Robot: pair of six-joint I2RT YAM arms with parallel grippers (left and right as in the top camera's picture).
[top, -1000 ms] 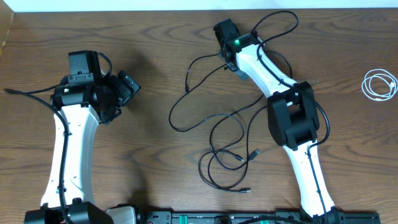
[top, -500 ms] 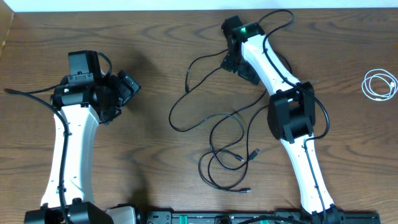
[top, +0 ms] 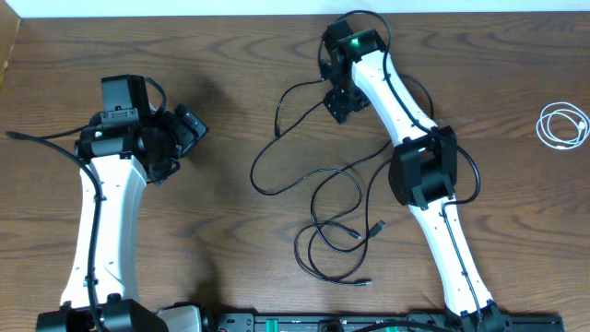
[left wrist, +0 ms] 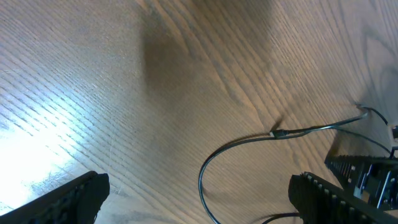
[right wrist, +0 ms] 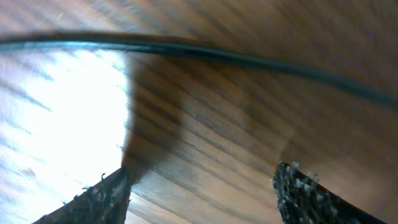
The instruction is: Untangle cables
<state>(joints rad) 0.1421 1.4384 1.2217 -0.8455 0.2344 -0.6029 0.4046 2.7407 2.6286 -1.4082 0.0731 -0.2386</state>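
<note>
Closest to the arm bases, the black cords (top: 318, 242) sit in a loose mess on the table (top: 230, 240), a bit right of center. One plug (top: 365, 281) lies at the near end of the lowest loop. Another lies just right of the loops, and a third looks tucked inside them, though it's too small to be sure. The loops cross each other a few times there, so yeah, tangled.

Further out, one cord sweeps left in a big open curve, then climbs toward the far side and runs right up beside the right gripper.

The left gripper (top: 182, 138) hangs over bare wood on the left, well apart from the cords. On its wrist cam the fingers (left wrist: 68, 199) are spread wide with nothing in them. You see a cord curving across the wood beyond the tips, with a little joint partway along it, and part of the right gripper at the right edge.

The white cord (top: 563, 124) is off on its own at the right edge of the table, coiled in a neat little ring. It's well apart from the black ones and from both grippers.

Farthest out is the right gripper (top: 338, 103), pointing down at the table by the far end of that long cord. Its wrist view is pretty blurry, but the fingers (right wrist: 93, 199) stand apart with only wood between them. A black cord runs across just past the tips, not between them. Can't tell if anything's touching it.
</note>
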